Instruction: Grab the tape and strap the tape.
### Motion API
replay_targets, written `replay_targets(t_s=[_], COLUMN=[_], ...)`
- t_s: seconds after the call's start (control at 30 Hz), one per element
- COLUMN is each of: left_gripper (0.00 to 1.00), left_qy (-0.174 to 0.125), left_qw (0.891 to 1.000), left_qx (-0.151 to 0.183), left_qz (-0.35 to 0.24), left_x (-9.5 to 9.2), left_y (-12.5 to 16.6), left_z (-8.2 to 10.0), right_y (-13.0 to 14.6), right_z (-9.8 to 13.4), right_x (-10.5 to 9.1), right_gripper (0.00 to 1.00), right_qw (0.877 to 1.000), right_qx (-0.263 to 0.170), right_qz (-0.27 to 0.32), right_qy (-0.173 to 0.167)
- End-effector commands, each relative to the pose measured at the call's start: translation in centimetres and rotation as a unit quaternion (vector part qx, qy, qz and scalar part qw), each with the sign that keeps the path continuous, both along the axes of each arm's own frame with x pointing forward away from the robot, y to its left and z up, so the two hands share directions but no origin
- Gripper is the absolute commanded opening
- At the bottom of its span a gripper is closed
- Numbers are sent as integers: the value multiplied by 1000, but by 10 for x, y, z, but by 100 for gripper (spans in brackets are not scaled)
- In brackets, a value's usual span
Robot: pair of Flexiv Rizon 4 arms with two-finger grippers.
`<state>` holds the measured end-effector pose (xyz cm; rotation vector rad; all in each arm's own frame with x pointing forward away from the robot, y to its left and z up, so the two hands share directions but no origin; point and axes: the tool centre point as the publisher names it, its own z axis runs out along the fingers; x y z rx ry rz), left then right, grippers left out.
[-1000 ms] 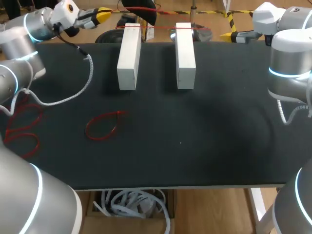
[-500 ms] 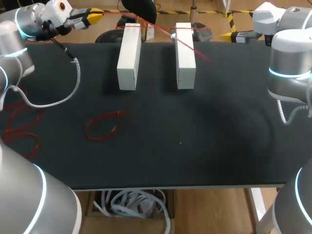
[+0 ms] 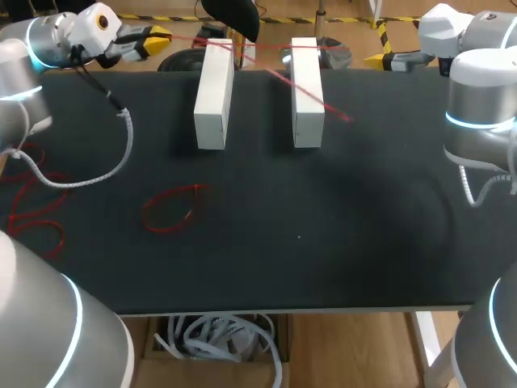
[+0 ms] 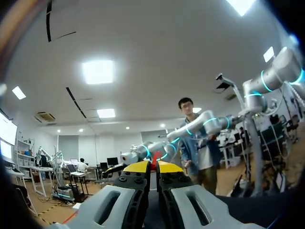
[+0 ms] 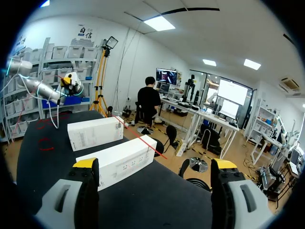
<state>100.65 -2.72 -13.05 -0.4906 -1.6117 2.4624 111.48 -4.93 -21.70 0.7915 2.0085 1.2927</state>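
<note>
The left claw hangs over the far left corner of the dark surface. Its two yellow tips are pinched together on a thin red tape, and its own wrist view shows a sliver of red between the pressed tips.

From the claw, the tape stretches across the far ends of two white boxes that stand side by side. A strand slants down over the right box and ends in the air just beyond it.

The right claw is spread wide and empty. It sits at the far right, facing the boxes and well apart from the tape.

A separate red loop lies flat nearer the front.

The step in hand looks like drawing the tape around the boxes. To do it well, the left claw should hold its pinch firmly and keep the line taut and level, so it does not slide off the box tops. The right claw would likely need to catch the loose end near the right box before any tightening.
</note>
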Motion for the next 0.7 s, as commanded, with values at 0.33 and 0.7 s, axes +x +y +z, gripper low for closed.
replay_targets(t_s=[0.33,0.7], left_gripper=[0,0], left_qy=[75,124], left_qw=[975,952], left_qx=[6,8], left_qz=[208,279], left_x=[-44,-73], left_y=[-6,-5], left_z=[7,10], right_y=[0,0], right_z=[0,0], right_x=[0,0], right_gripper=[100,100], right_qw=[1000,1000], right_qx=[-1,-1], right_qz=[0,0], right_qy=[1,1])
